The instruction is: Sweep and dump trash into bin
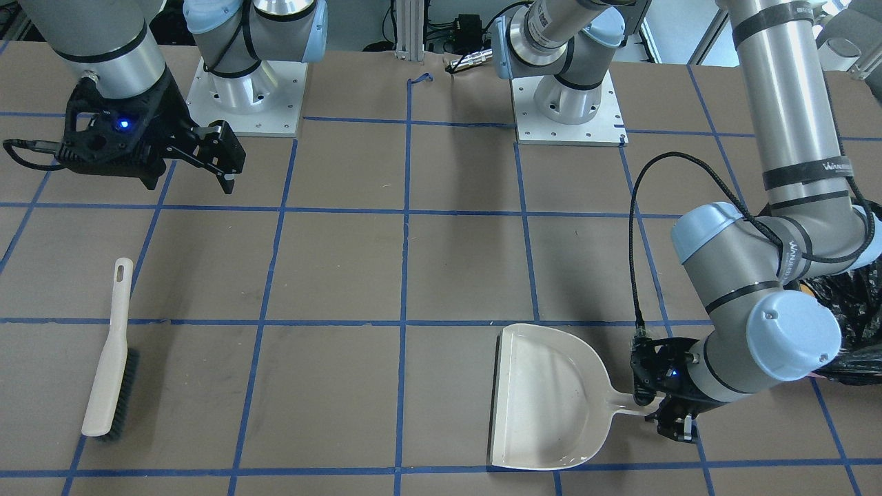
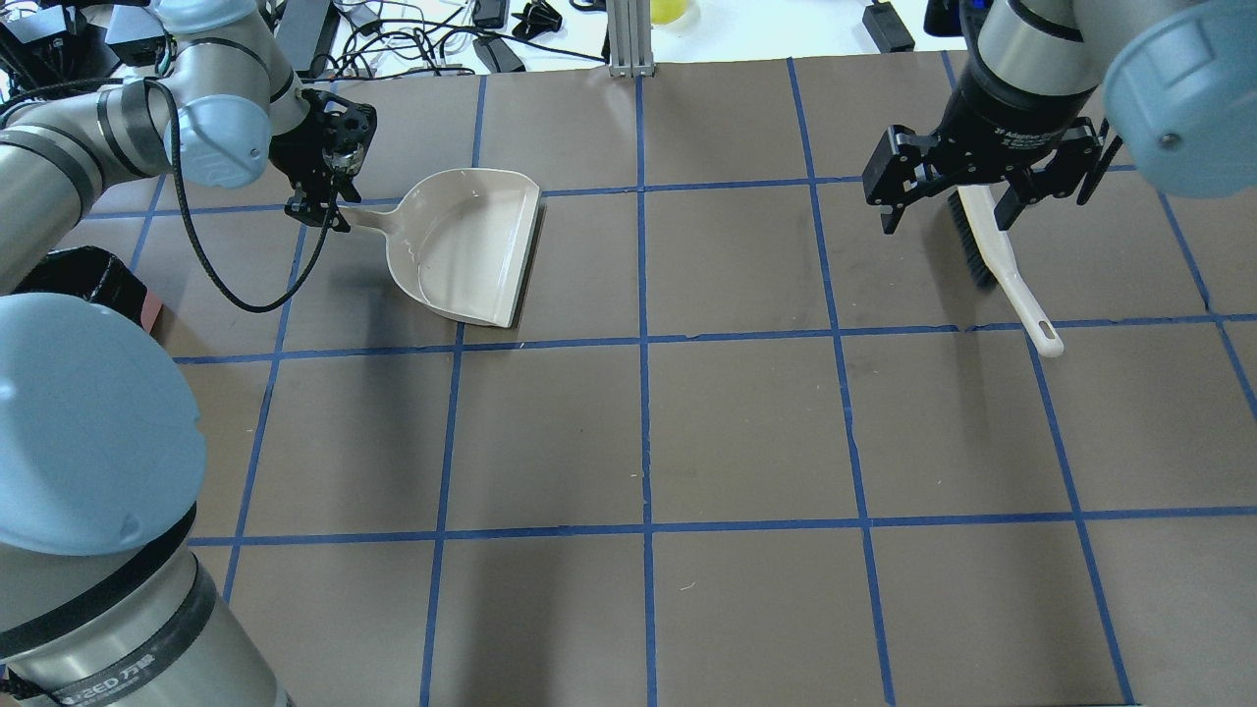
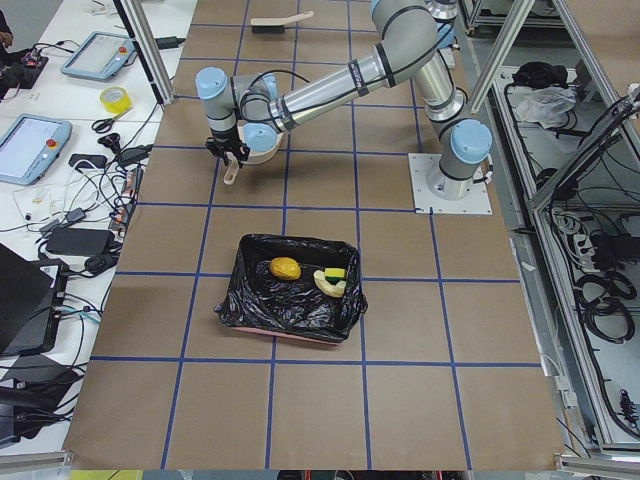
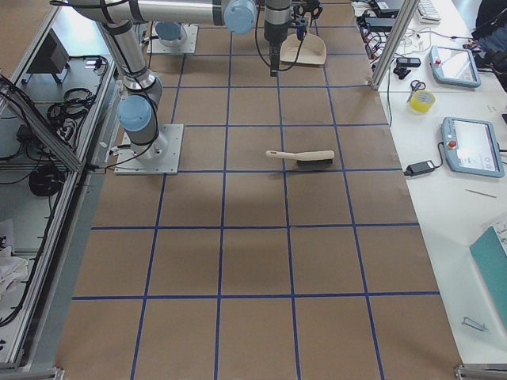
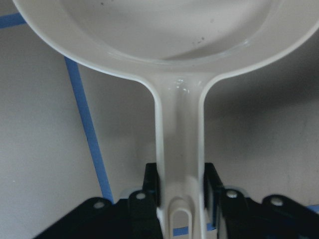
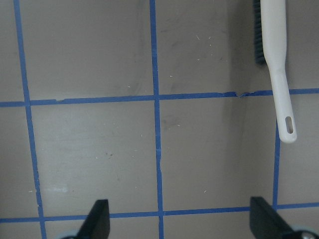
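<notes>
The trash, a tan-orange lump (image 3: 286, 268), a yellow wedge (image 3: 336, 273) and a beige crust (image 3: 328, 288), lies inside the black-bagged bin (image 3: 262, 310). The bin's bag also shows behind my left arm (image 1: 858, 303), with its pink base at the table's left edge (image 2: 149, 309). My left gripper (image 2: 319, 208) (image 5: 180, 184) is opening around the handle of the empty cream dustpan (image 2: 471, 245) (image 1: 551, 399), which lies flat on the table. My right gripper (image 2: 982, 196) (image 6: 182, 221) is open and empty. It hovers off to one side of the cream brush (image 2: 1011, 280) (image 1: 110, 358).
The brush lies flat on the table with its bristles facing down. Blue tape lines grid the brown table (image 2: 643, 432). Cables and devices lie beyond the far edge (image 2: 471, 39). Both arm bases stand on white plates (image 1: 248, 103).
</notes>
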You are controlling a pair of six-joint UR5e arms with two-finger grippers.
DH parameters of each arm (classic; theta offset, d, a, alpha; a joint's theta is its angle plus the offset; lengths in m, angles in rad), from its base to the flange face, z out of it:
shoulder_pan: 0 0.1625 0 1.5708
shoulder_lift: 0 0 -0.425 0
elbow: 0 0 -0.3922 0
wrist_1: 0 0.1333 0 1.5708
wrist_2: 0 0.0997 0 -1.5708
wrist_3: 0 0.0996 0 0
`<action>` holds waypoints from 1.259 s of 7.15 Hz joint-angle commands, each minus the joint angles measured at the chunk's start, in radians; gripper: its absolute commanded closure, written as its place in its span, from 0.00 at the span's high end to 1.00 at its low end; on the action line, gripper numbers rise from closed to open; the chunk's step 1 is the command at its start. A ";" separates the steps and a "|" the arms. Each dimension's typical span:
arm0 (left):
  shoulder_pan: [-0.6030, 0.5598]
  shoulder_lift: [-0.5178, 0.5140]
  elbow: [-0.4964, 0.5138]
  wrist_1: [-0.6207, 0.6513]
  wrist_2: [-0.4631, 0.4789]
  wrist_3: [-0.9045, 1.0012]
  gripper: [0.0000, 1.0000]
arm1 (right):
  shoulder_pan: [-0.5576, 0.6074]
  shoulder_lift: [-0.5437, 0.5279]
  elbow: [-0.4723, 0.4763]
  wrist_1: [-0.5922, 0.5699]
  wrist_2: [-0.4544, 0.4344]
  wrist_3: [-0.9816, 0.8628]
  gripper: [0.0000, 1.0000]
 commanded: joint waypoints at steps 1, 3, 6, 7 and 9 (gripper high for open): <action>-0.003 0.014 0.002 -0.003 0.002 -0.041 0.66 | 0.000 -0.012 0.006 -0.001 -0.006 0.015 1.00; -0.006 0.054 0.020 -0.087 0.000 -0.143 0.66 | -0.003 -0.014 0.028 0.026 -0.006 0.042 1.00; -0.024 0.167 0.016 -0.170 -0.017 -0.524 0.73 | -0.009 -0.018 0.021 0.018 0.003 0.028 1.00; -0.030 0.221 0.014 -0.213 -0.015 -0.664 0.77 | -0.002 -0.078 0.018 0.131 0.000 0.044 1.00; -0.030 0.321 0.005 -0.337 -0.018 -0.867 0.80 | -0.003 -0.094 0.009 0.149 0.051 0.045 1.00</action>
